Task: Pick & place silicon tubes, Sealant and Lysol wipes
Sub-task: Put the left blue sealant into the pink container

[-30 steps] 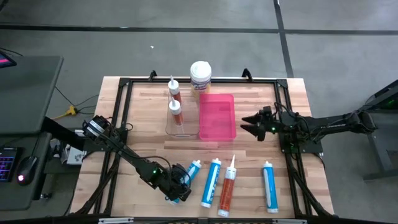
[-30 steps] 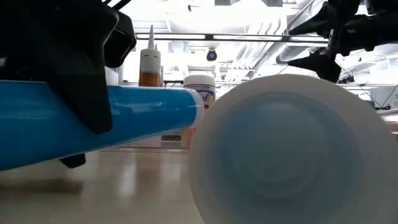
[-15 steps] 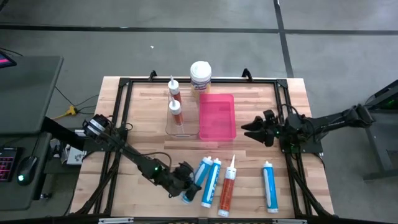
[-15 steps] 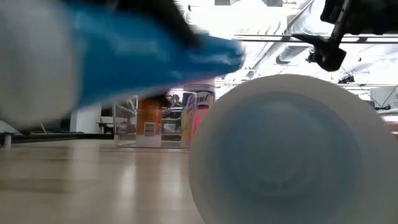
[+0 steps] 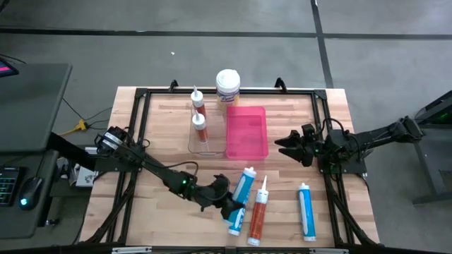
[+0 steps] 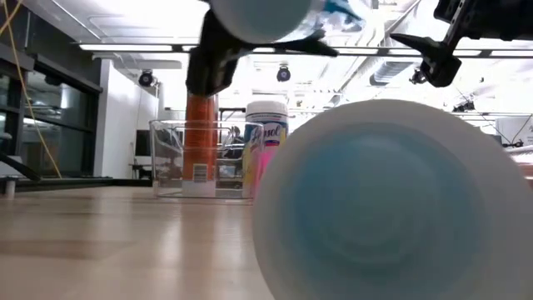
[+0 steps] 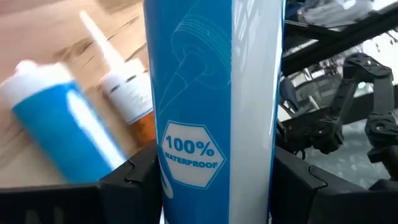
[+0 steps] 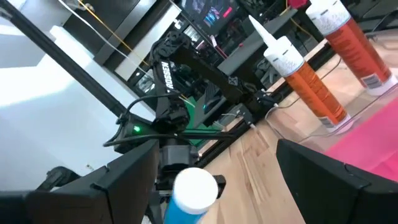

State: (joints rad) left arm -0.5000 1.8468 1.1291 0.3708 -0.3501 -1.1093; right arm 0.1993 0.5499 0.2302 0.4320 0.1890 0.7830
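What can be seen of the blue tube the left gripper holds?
The blue tube is a slim cartridge with a white panel and "100% WATERPROOF" printed in a hexagon. The left gripper is shut on it, its fingers pressing both sides. It hangs lifted off the table, above another blue tube.

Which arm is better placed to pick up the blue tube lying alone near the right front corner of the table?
Probably the right. Its gripper is open, empty and nearer that tube. The left gripper already holds another blue tube.
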